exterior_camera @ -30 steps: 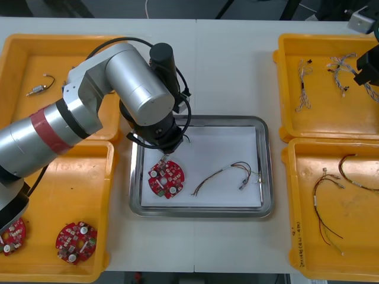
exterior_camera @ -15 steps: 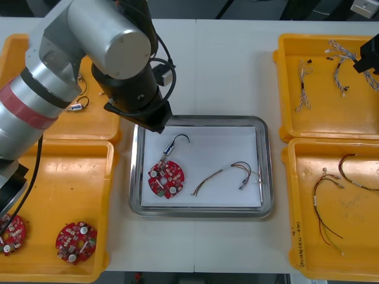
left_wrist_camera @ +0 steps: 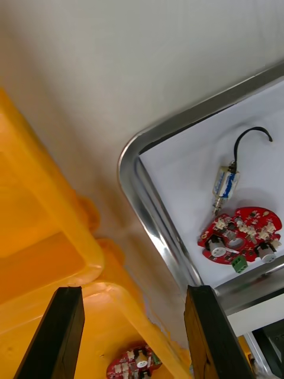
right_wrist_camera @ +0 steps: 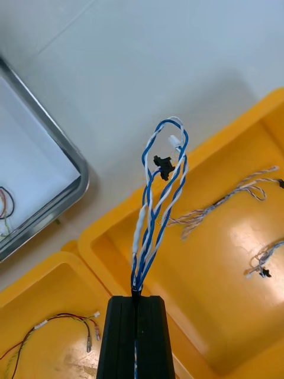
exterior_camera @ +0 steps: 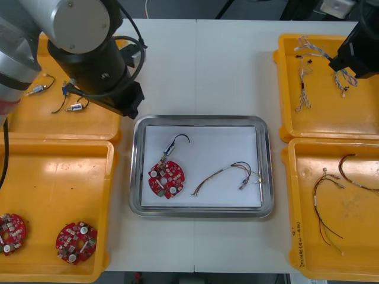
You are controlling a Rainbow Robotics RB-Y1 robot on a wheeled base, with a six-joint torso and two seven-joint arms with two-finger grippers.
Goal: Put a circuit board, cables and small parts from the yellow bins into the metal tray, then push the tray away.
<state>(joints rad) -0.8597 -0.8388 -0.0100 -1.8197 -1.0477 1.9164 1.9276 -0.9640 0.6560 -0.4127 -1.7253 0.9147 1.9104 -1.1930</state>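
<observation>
The metal tray (exterior_camera: 267, 168) in the middle, white inside, holds a round red circuit board (exterior_camera: 166, 179), a small metal part on a black cable (exterior_camera: 172, 146) and a red and yellow cable (exterior_camera: 228, 174). My left arm (exterior_camera: 89, 53) hangs over the far left yellow bin (exterior_camera: 23, 121). In its wrist view the left gripper (left_wrist_camera: 133, 290) is open and empty, near the tray's corner (left_wrist_camera: 133, 163). My right gripper (right_wrist_camera: 136, 299) is shut on a twisted blue and white cable (right_wrist_camera: 155, 195), raised above the far right bin (exterior_camera: 323, 127). From the front that cable (exterior_camera: 312, 50) trails off the right gripper (exterior_camera: 346, 59).
The near left bin (exterior_camera: 59, 177) holds two more circuit boards (exterior_camera: 76, 241). Small metal parts (exterior_camera: 74, 107) lie in the far left bin. Other blue and white cables (exterior_camera: 303, 89) stay in the far right bin; red and yellow cables (exterior_camera: 323, 201) lie in the near right bin (exterior_camera: 290, 195).
My left arm has drawn back from the tray toward the far left bin, leaving the small part with its black cable in the tray. The right gripper has risen with the blue and white cable.
</observation>
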